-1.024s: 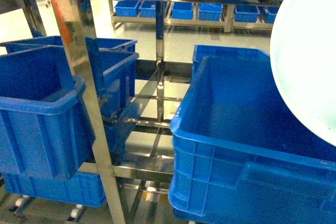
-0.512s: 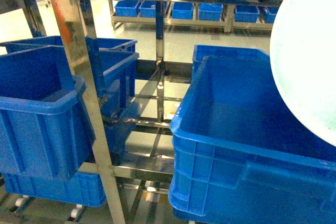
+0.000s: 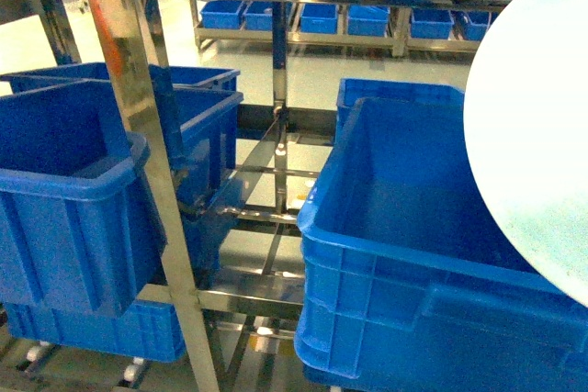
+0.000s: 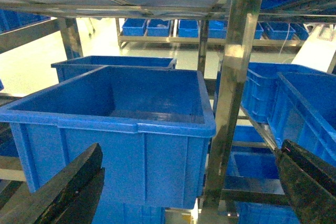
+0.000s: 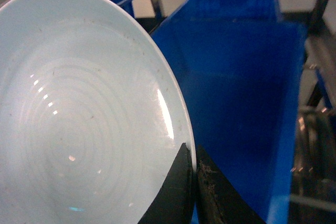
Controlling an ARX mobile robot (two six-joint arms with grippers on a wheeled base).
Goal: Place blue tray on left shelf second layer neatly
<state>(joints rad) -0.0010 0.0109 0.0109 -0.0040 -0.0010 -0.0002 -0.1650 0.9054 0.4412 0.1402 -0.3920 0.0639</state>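
The pale blue round tray (image 3: 537, 135) stands on edge at the right of the head view, above a large blue crate (image 3: 404, 227). In the right wrist view the blue tray (image 5: 79, 119) fills the left side, and my right gripper (image 5: 193, 169) is shut on its rim. My left gripper (image 4: 189, 182) is open, its dark fingers (image 4: 63, 192) spread wide with nothing between them, facing a blue crate (image 4: 121, 129) on the left shelf. Neither gripper itself shows in the head view.
A steel shelf post (image 3: 138, 135) rises at the left, with blue crates (image 3: 73, 190) on the shelf behind it. Another steel post (image 4: 231, 93) stands right of the left gripper's crate. More blue crates (image 3: 322, 17) line a far rack.
The blue tray has shifted a little left and down in the head view, covering more of the right crate. Nothing else has moved.
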